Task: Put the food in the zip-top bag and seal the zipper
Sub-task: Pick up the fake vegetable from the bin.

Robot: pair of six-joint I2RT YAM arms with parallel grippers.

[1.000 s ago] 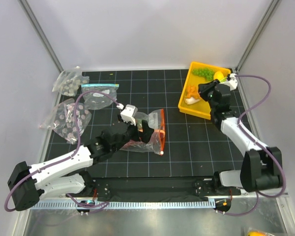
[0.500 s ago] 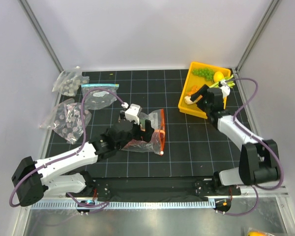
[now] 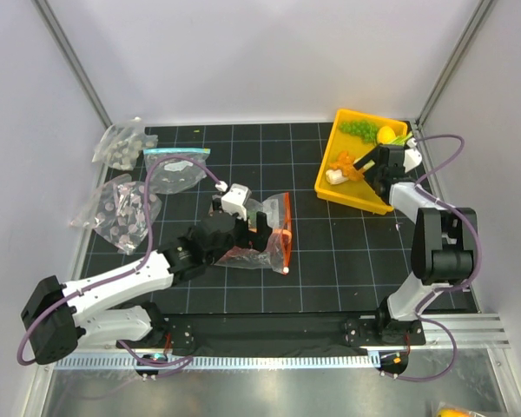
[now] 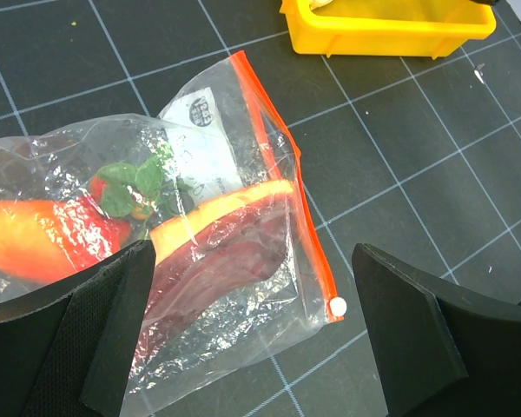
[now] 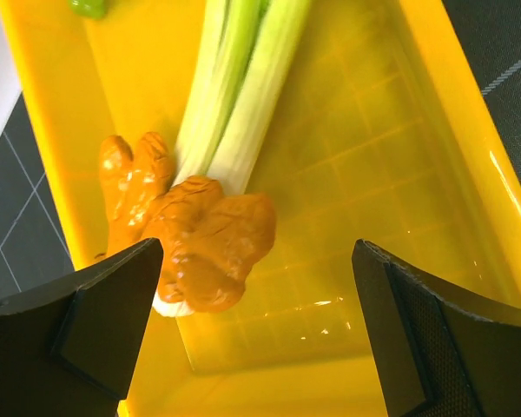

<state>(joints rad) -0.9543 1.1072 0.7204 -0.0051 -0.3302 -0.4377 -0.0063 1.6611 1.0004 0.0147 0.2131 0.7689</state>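
Observation:
The zip-top bag (image 3: pixel 265 236) lies crinkled on the black mat, its orange-red zipper (image 4: pixel 278 156) along the right edge ending in a white slider. Food shows through the plastic: a dark-red slab (image 4: pixel 221 261), an orange slice (image 4: pixel 217 207) and a red piece with green leaves (image 4: pixel 113 193). My left gripper (image 4: pixel 252 334) hovers open well above the bag, touching nothing. My right gripper (image 5: pixel 256 326) is open over the yellow bin (image 5: pixel 443 139). Below it lie an orange knobbly food (image 5: pixel 195 234) and pale green stalks (image 5: pixel 239 87), both apart from its fingers.
The yellow bin (image 3: pixel 323 184) at the back right also holds green grapes (image 3: pixel 358 128) and a yellow piece (image 3: pixel 386 134). At the left lie a clear bag with a light-blue strip (image 3: pixel 175 169) and two bags of grey dotted pieces (image 3: pixel 120 143) (image 3: pixel 117 213). Walls close in on both sides.
My right gripper has opened wide and its arm has folded back toward the bin's right side. The left arm shifted slightly over the bag and stayed open.

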